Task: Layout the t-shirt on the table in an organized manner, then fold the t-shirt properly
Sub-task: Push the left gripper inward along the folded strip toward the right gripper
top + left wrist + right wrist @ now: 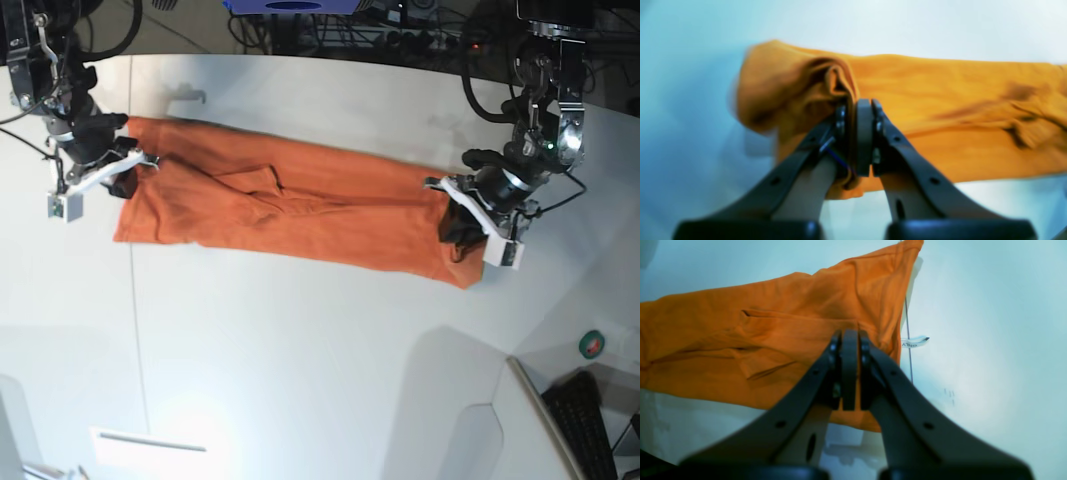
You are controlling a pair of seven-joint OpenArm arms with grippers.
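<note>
Base view, L to R: right gripper (128,165) clamped on one end of the t-shirt (300,205), which lies as a long folded band across the far part of the white table (300,380); left gripper (458,222) pinching the opposite end. Thin dark seam (133,330) near table's L edge; cables (330,30) beyond far edge.

t-shirt (940,100) blurred, cut off right
</note>
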